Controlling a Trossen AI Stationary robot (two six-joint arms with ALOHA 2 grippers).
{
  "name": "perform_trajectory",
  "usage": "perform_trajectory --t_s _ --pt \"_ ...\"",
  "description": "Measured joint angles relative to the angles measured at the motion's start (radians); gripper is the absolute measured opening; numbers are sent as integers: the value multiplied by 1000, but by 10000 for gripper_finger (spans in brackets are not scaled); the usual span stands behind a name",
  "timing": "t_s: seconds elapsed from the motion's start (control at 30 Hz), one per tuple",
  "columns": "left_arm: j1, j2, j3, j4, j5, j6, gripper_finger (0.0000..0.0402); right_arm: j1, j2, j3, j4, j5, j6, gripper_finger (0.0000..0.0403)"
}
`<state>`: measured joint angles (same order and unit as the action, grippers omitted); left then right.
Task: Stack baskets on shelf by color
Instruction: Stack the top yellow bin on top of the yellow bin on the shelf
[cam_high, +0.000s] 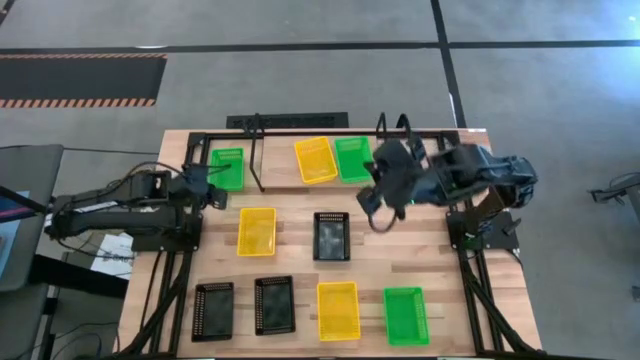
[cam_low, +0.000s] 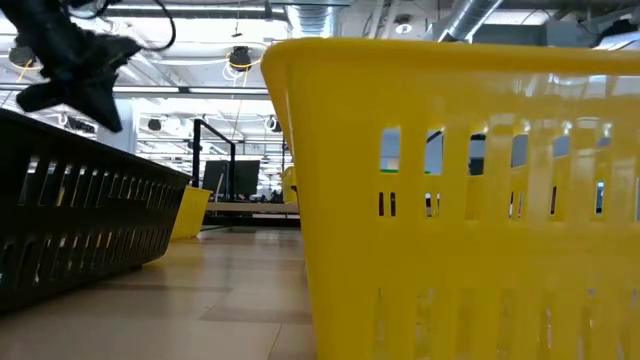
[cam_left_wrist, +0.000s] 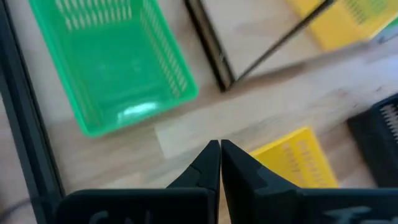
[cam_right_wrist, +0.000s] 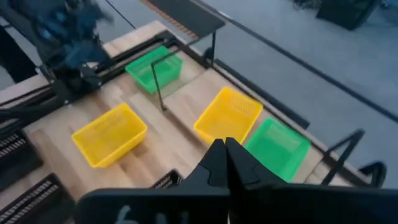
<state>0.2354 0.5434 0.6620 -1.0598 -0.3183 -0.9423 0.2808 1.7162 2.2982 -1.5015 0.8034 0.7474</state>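
Looking down from the high view, the left gripper (cam_high: 213, 187) hangs clenched on nothing just beside a green basket (cam_high: 228, 168) that sits off the end of the shelf (cam_high: 280, 170), while the right gripper (cam_high: 377, 213) hovers, also pinched shut and empty, near the yellow basket (cam_high: 315, 159) and second green basket (cam_high: 353, 158) already on the board; six more baskets lie loose on the table (cam_high: 300, 270). The risk I judge here is that colours get mixed, since yellow and green already sit touching side by side on the shelf. In the low view a near yellow basket (cam_low: 460, 200) fills the right half of the frame and hides the scene behind it, so a collision low down could go unseen. From the left wrist view the shut fingertips (cam_left_wrist: 211, 163) point between the green basket and a loose yellow basket (cam_left_wrist: 295, 158); descending closed would shove a rim rather than grip it. From the right wrist view the closed fingers (cam_right_wrist: 217, 163) hang over the shelf's pair, and the upright rod (cam_right_wrist: 157, 84) could snag a carried basket.
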Motion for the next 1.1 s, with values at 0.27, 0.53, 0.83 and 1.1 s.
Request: perform_trajectory --t_s 0.27,0.53,0.83,1.1 --pt "131 86 138 -54 5 82 0 66 -4 -55 -69 64 79 1" --pt "142 223 146 -20 80 67 0 75 -76 -157 -70 -69 76 1" --pt "56 343 147 102 241 130 0 156 -159 -455 -70 -194 452 1" --pt "-178 400 147 204 261 48 0 198 -132 -602 -55 -233 775 1"
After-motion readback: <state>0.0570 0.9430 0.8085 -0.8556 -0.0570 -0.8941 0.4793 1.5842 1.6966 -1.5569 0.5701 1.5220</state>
